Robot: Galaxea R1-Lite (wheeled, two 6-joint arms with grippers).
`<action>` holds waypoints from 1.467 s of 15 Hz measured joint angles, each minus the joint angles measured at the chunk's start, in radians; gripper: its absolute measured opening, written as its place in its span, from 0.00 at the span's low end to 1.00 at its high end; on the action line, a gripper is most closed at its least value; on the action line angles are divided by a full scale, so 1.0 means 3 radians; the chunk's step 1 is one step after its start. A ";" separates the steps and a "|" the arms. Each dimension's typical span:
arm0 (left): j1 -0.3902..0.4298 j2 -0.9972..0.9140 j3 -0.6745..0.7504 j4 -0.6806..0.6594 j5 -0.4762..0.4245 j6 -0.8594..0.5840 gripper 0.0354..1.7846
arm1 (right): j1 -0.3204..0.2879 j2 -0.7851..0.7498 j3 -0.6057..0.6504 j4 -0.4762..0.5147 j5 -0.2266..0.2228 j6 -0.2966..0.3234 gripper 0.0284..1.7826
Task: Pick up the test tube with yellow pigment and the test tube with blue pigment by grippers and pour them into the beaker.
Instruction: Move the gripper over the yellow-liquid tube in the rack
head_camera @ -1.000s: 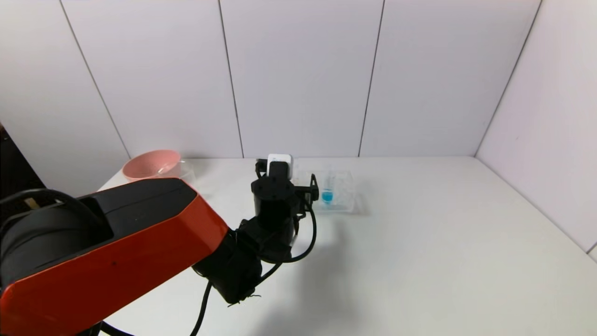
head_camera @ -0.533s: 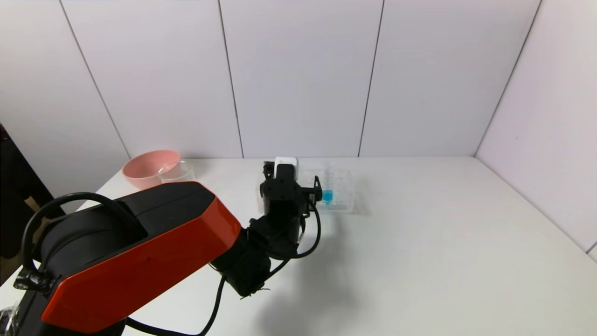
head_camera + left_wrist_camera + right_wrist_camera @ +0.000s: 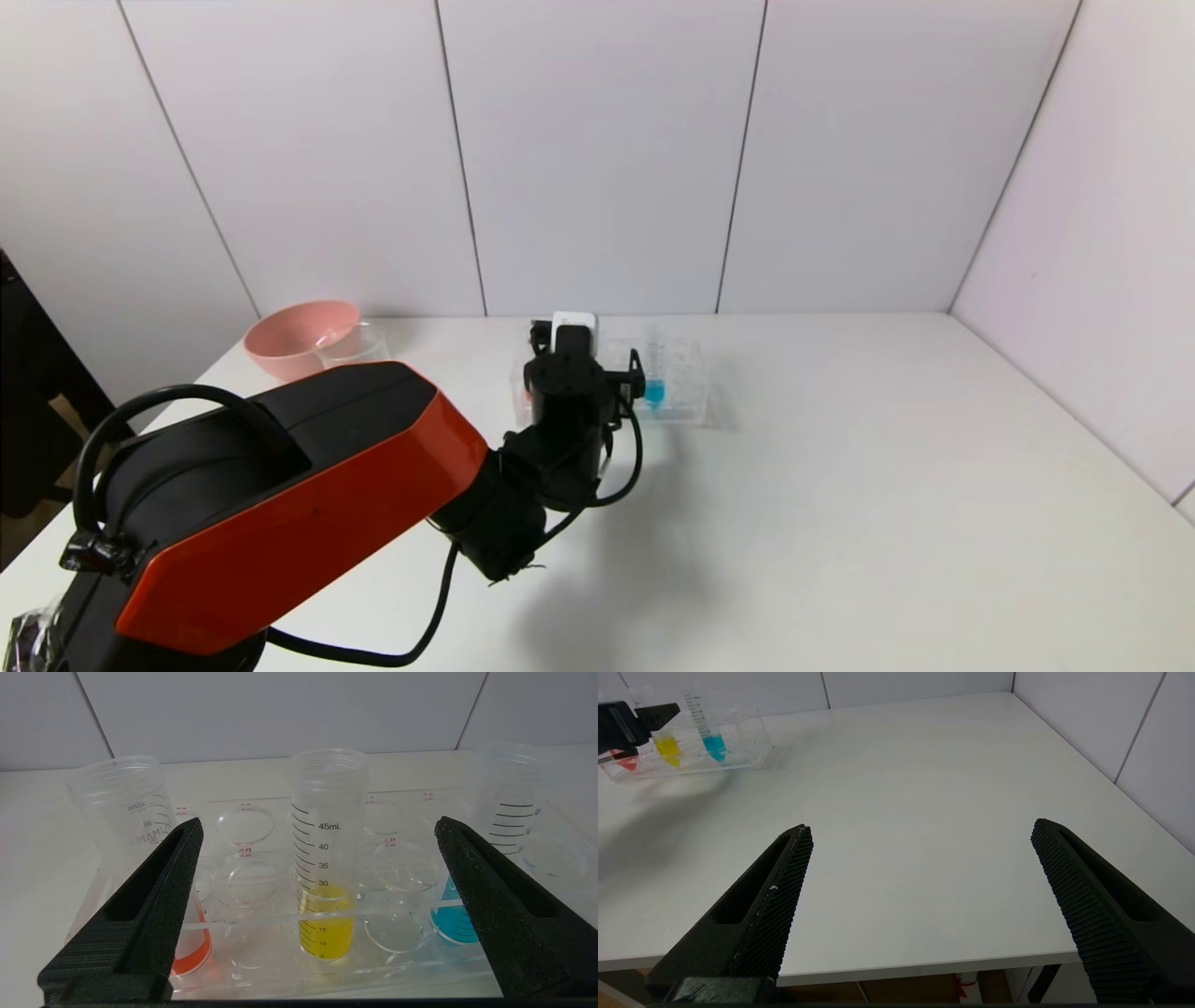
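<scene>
White desk (image 3: pixel 840 485); left claw (image 3: pixel 317 858) spread wide, yellow tube (image 3: pixel 327 858) dead centre between fingers, untouched. Right claw (image 3: pixel 920 868) apart too, hovering over desk edge.

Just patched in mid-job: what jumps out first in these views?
The left gripper hangs open right at the clear rack, its fingers either side of the yellow tube; the red tube and blue tube flank it. The right gripper waits open over bare table.

pink bowl (image 3: pixel 301 338), rack (image 3: pixel 261 970) (clear), red tube (image 3: pixel 196 947)
</scene>
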 joint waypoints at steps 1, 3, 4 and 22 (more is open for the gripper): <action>0.0017 0.0003 -0.0035 0.0029 -0.0004 -0.0002 0.98 | 0.0000 0.0000 0.0000 0.0000 0.0000 -0.0001 0.96; 0.0041 0.0014 -0.0089 0.0060 -0.0010 -0.0002 0.98 | 0.0000 0.0000 0.0000 0.0000 0.0000 -0.0001 0.96; 0.0050 0.0026 -0.0121 0.0072 -0.0011 -0.0002 0.98 | 0.0000 0.0000 0.0000 0.0001 0.0000 -0.0001 0.96; 0.0165 0.0349 -0.0600 0.0343 -0.0006 -0.0006 0.80 | 0.0000 0.0000 0.0000 0.0000 0.0000 0.0000 0.96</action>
